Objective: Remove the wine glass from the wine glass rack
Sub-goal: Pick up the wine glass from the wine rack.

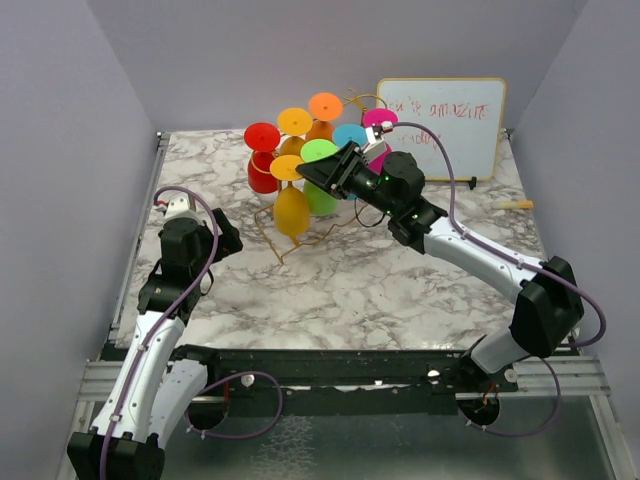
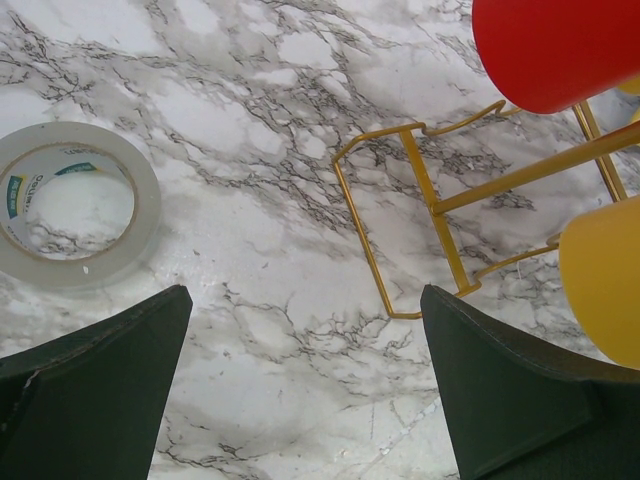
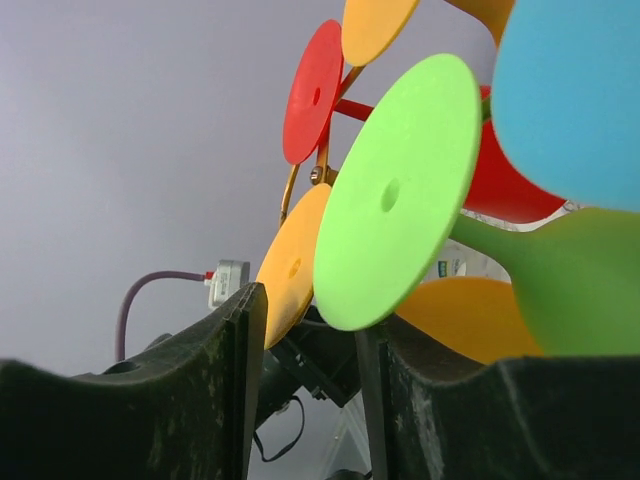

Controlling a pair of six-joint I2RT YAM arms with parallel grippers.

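Observation:
The wine glass rack (image 1: 268, 232) is a thin gold wire frame at the back middle of the table, and its base rails (image 2: 440, 210) show in the left wrist view. Several coloured plastic wine glasses hang in it with their feet up. My right gripper (image 1: 308, 172) reaches in from the right at the front yellow wine glass. In the right wrist view its jaws (image 3: 310, 310) stand apart, with the rim of the green foot disc (image 3: 400, 190) just above the gap. My left gripper (image 2: 305, 300) hangs wide open over bare marble, left of the rack.
A red glass (image 2: 555, 50) and a yellow glass (image 2: 605, 290) hang close to the left gripper's right finger. A roll of tape (image 2: 70, 205) lies to its left. A white-board (image 1: 440, 125) stands at the back right, with a small pen-like object (image 1: 512, 204) near it.

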